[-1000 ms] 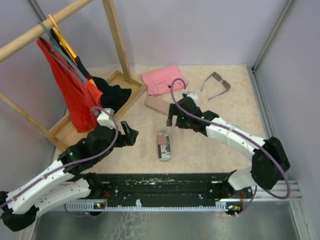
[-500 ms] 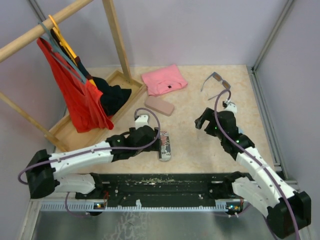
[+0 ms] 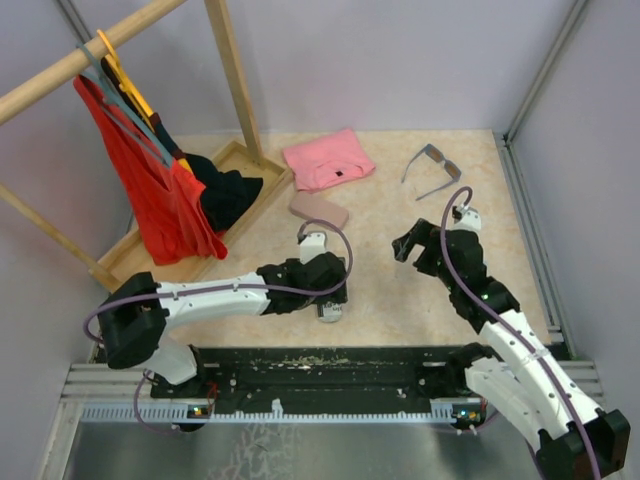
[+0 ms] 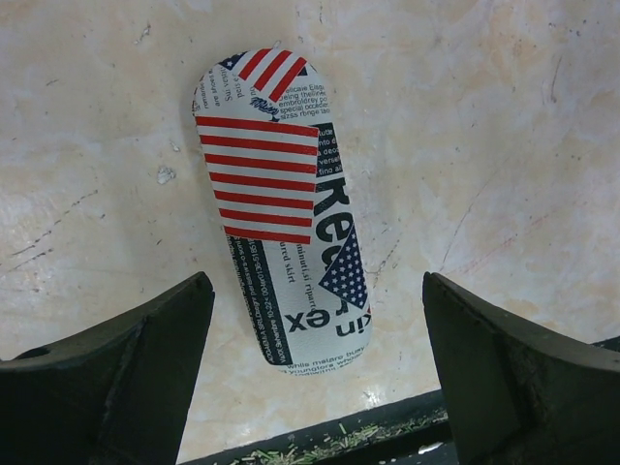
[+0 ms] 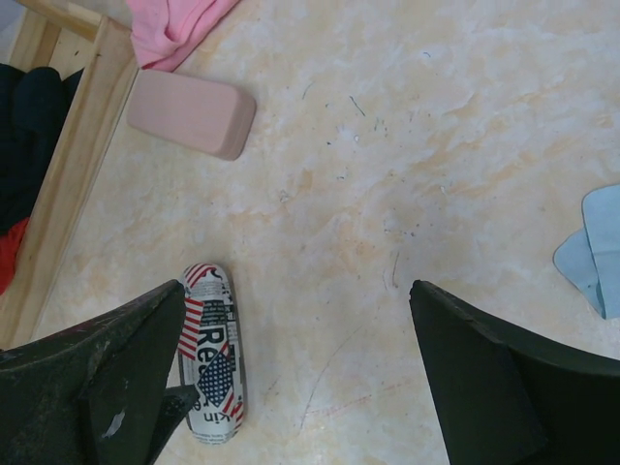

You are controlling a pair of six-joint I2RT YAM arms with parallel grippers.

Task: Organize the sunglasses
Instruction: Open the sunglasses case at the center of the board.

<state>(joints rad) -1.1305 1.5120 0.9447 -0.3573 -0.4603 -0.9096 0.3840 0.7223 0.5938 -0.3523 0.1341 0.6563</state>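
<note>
Counter: beige marbled top, lightly scuffed. Walls: plain lilac panels on three sides, with metal corner posts. Wooden garment rack: rear left, standing in a wooden tray base. Light: even, soft.

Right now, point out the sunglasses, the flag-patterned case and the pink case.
sunglasses (image 3: 440, 161): top external view, on the front of the frame.
flag-patterned case (image 4: 266, 184): left wrist view, on its red-and-white stripes.
pink case (image 5: 189, 111): right wrist view, middle of its top face.

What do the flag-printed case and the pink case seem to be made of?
Flag-printed case: likely a hard shell with a smooth printed covering; the print wraps its rounded ends without wrinkles.
Pink case: matte, perhaps faux leather or plastic; no shine, rounded edges.
</note>
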